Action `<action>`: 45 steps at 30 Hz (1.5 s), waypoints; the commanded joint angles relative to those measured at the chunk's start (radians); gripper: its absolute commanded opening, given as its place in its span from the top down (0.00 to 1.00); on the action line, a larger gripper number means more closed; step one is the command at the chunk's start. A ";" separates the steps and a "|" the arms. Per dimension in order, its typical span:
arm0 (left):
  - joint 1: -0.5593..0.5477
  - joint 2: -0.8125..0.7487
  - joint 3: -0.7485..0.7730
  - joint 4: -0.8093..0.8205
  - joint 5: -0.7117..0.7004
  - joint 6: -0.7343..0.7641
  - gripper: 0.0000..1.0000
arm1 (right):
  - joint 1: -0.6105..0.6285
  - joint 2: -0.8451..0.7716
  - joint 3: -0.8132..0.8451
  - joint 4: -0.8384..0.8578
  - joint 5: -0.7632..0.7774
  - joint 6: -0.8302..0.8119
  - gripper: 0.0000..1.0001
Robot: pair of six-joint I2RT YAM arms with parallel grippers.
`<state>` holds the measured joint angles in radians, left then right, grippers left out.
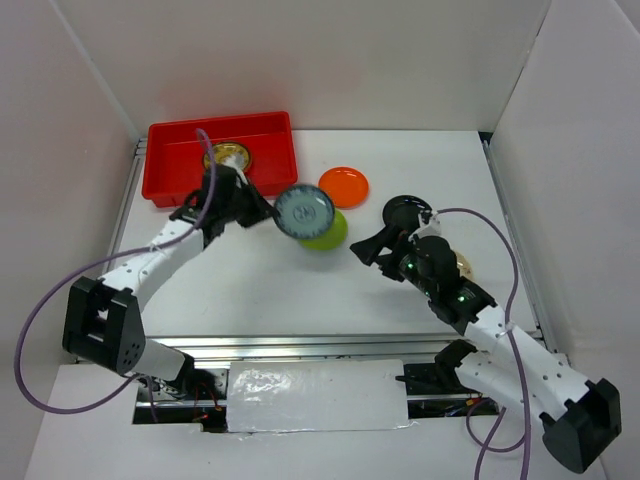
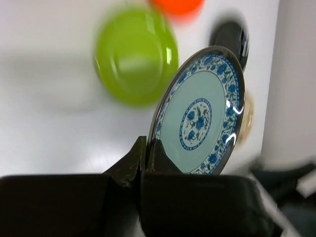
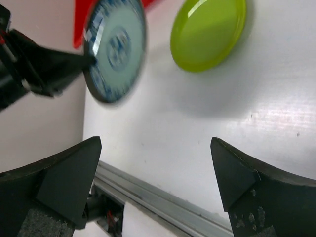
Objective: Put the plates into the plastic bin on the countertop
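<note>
My left gripper (image 1: 268,216) is shut on the rim of the blue-grey patterned plate (image 1: 304,212) and holds it tilted on edge above the countertop (image 1: 250,280), right of the red bin (image 1: 165,180). The plate is right of centre in the left wrist view (image 2: 200,118) and also shows in the right wrist view (image 3: 114,49). A dark gold-patterned plate (image 1: 228,156) lies in the bin. The lime green plate (image 1: 333,234) lies just under the held plate. An orange plate (image 1: 344,186), a black plate (image 1: 404,210) and a cream plate (image 1: 467,264) lie to the right. My right gripper (image 1: 362,250) is open and empty.
White walls stand close on the left, back and right. A metal rail (image 1: 300,345) runs along the front edge of the countertop. The right arm's body covers most of the cream plate.
</note>
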<state>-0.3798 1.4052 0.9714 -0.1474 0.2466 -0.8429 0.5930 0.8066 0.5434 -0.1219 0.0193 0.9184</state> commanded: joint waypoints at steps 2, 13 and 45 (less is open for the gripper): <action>0.200 0.095 0.217 -0.078 -0.198 0.005 1.00 | -0.054 -0.070 0.023 -0.013 0.013 -0.042 0.00; 0.462 0.638 0.746 -0.067 -0.219 -0.041 1.00 | -0.156 0.034 -0.005 0.024 -0.176 -0.153 0.00; 0.389 -0.081 0.299 -0.277 -0.222 0.062 0.01 | -0.263 1.085 0.529 0.177 -0.248 -0.122 0.06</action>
<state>0.0246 1.4193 1.3499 -0.4076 0.0631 -0.8349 0.3283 1.8515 1.0313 0.0475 -0.2470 0.7742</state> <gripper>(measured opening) 0.993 0.948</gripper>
